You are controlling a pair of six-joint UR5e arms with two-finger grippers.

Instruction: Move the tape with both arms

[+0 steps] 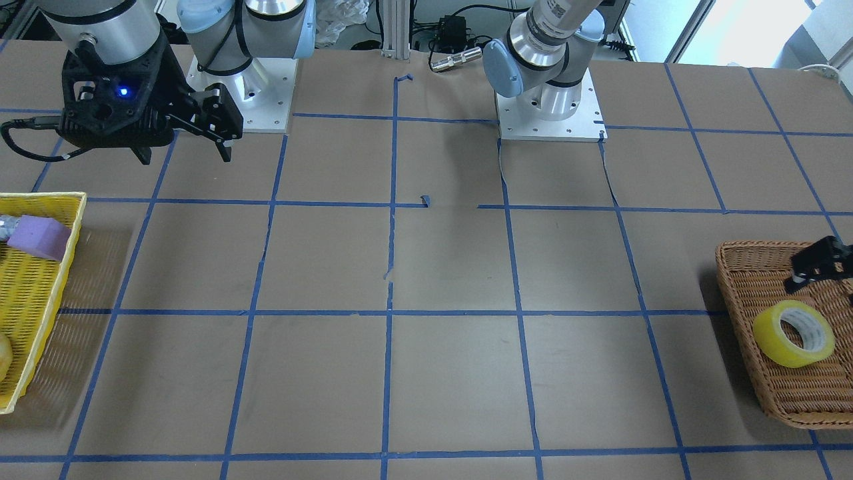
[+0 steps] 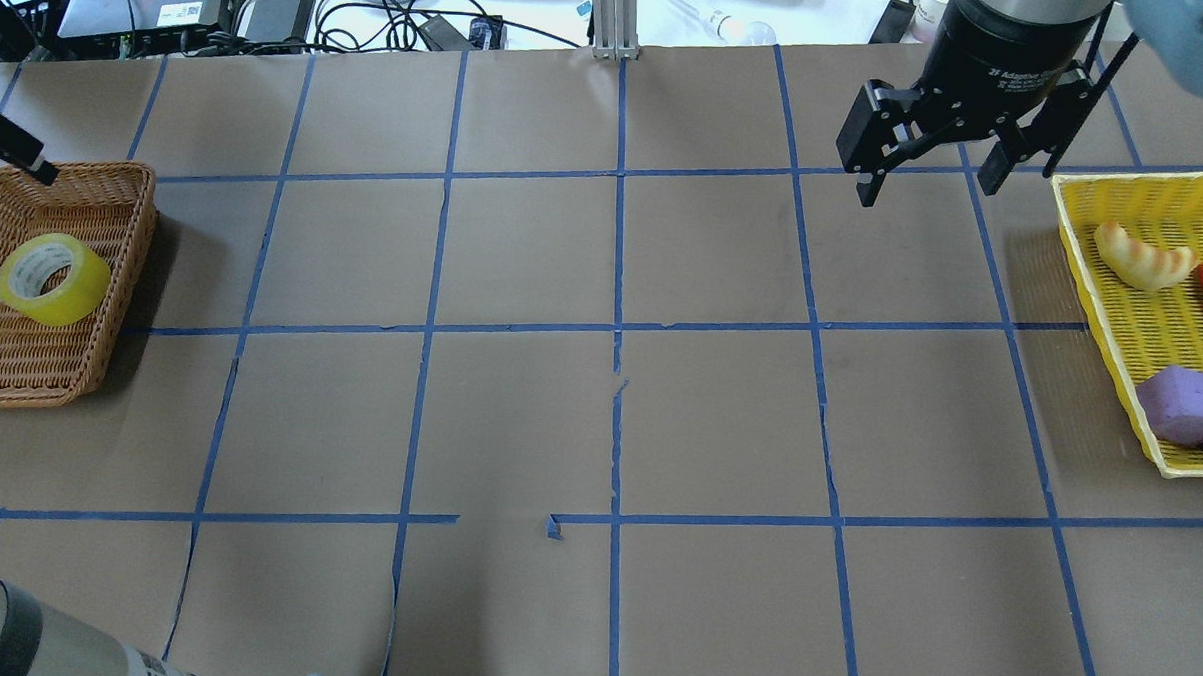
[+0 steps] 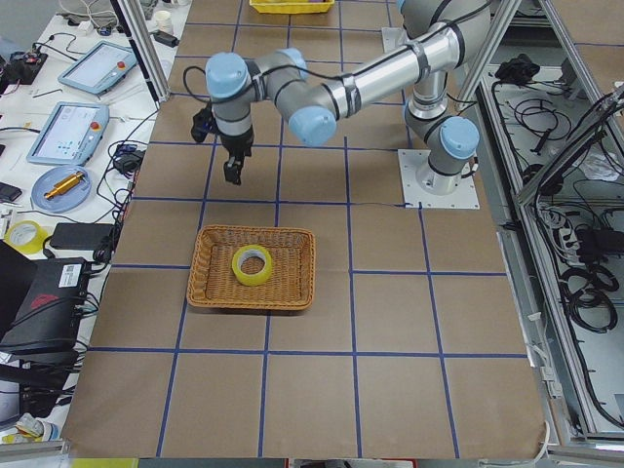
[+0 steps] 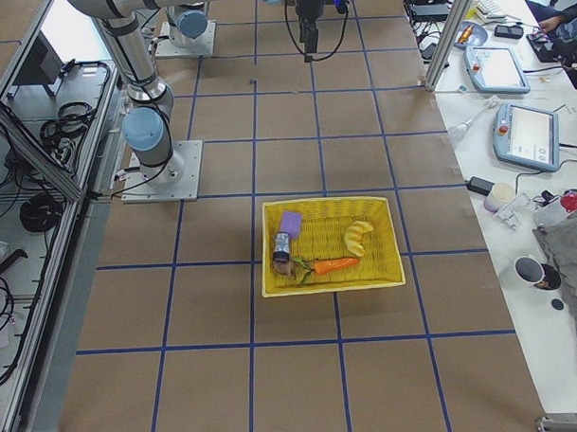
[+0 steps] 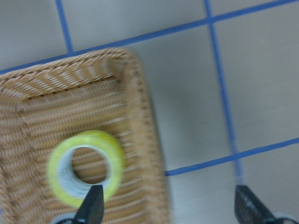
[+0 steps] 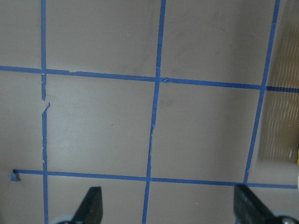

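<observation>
**Tape waits in the brown basket**

The yellow tape lies in the brown basket at the left end of the desk. Its hole faces up. Nothing touches it. The left arm reaches out over that end. The left fingers hang in the air over the basket. They are wide apart and hold nothing. In the left wrist view, one fingertip shows in front of the tape's edge. The right arm is at the other end. The right fingers are wide apart too and hold nothing. They hang over bare desk beside the yellow basket. A purple sponge lies in that yellow basket.
</observation>
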